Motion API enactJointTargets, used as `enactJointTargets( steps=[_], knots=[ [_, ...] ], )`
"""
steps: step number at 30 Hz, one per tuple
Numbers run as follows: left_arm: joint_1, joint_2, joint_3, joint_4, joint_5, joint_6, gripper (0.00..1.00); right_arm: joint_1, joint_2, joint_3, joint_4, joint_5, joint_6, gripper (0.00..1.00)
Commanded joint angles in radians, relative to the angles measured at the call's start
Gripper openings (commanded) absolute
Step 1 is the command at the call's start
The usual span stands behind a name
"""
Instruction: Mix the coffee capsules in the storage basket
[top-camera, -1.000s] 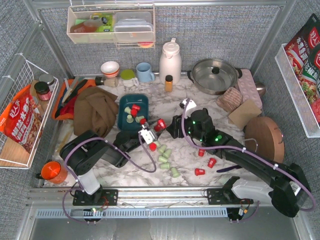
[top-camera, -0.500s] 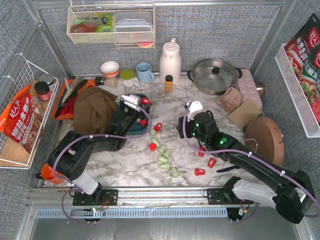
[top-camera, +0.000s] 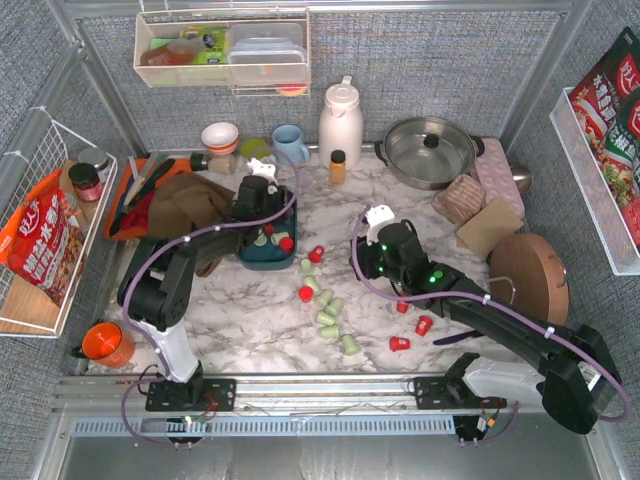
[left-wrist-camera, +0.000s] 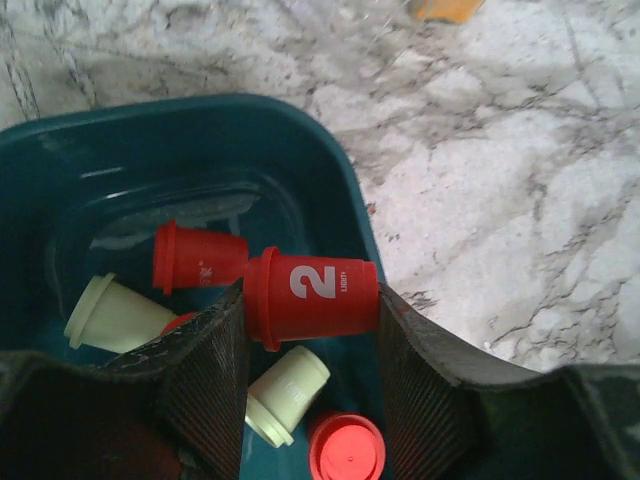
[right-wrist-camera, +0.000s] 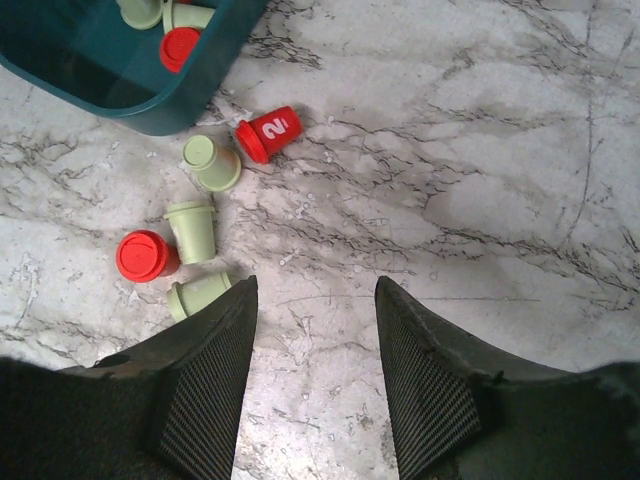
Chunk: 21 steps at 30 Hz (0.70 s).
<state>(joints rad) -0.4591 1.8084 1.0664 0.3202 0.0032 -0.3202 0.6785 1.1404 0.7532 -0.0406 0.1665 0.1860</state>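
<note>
Right now, storage basket (left-wrist-camera: 200, 110): glossy dark teal plastic, rounded corners, smooth walls. Inside: several coffee capsules (left-wrist-camera: 120, 315), smooth tapered plastic cups with flanged rims, red and pale mint, mostly lying on their sides. Over the basket's interior, close to one wall: left gripper (left-wrist-camera: 310, 312), partly closed and clamped on a red capsule (left-wrist-camera: 315, 295), printed with a white "2" and held sideways between ribbed black pads (left-wrist-camera: 205, 370). Just right of the basket, on the grey-veined white marble tabletop (right-wrist-camera: 500, 150): loose capsules (right-wrist-camera: 192, 230), mint and red, some on end, some tipped. Further right of the basket: right gripper (right-wrist-camera: 315, 290), jaws apart, gripping nothing, with carbon-weave fingers (right-wrist-camera: 210, 380) above bare marble.
</note>
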Motion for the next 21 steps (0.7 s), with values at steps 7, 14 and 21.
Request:
enactJointTargets(
  steps=[7,14,21],
  knots=[
    [0.017,0.033,0.057,-0.110,0.002,-0.029,0.92,0.000,0.068,0.016,0.033,-0.086,-0.003,0.55],
    [0.017,-0.051,0.028,-0.131,-0.127,-0.020,0.99,0.015,0.187,0.043,0.042,-0.233,-0.019,0.55],
    [0.019,-0.218,-0.165,0.070,-0.189,-0.033,0.99,0.067,0.263,0.072,-0.029,-0.367,-0.149,0.63]
  ],
)
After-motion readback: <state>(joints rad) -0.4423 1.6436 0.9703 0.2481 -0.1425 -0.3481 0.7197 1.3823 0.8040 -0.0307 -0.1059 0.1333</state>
